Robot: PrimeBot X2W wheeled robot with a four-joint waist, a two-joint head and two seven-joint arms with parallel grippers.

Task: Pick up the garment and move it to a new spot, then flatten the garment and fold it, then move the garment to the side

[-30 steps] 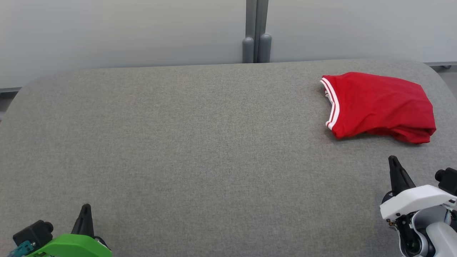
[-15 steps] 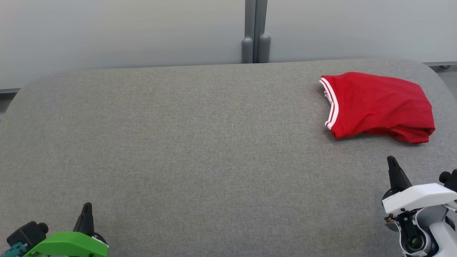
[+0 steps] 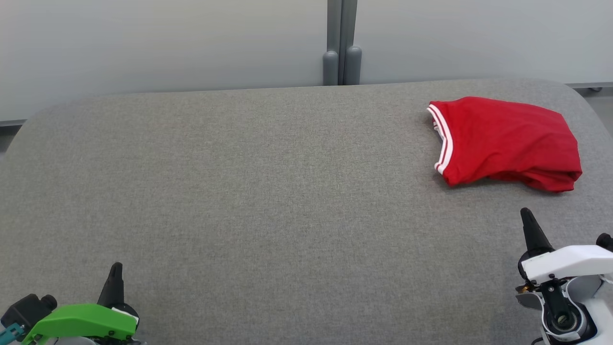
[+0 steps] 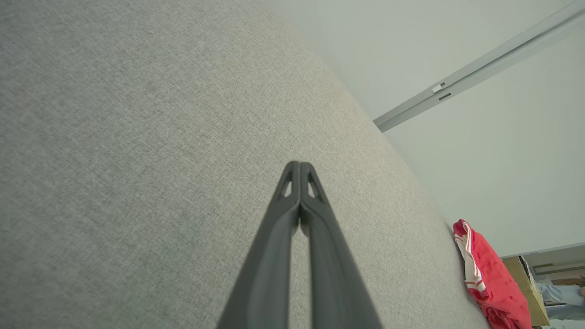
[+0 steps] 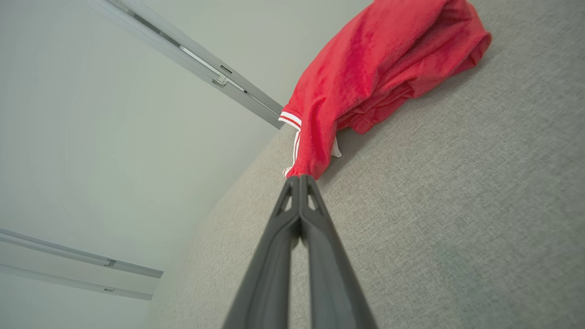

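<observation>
The garment (image 3: 507,140) is red with white stripes along one hem. It lies folded in a compact bundle at the far right of the grey fabric table (image 3: 268,191), and shows too in the left wrist view (image 4: 496,278) and the right wrist view (image 5: 379,68). My right gripper (image 3: 527,213) is shut and empty, a short way nearer than the bundle and apart from it. Low at the left, my left gripper (image 3: 115,266) is shut and holds nothing. In each wrist view the two fingertips (image 4: 299,165) (image 5: 299,179) press together.
Pale wall panels with a grey post (image 3: 341,43) stand behind the table's far edge. The table's corners are rounded. A cardboard box (image 4: 525,283) and a person's sleeve (image 4: 562,292) show past the garment in the left wrist view.
The left arm has shifted slightly, the right one's fingertips staying at about the same place in the picture. The garment has not moved; the camera has shifted a little.
</observation>
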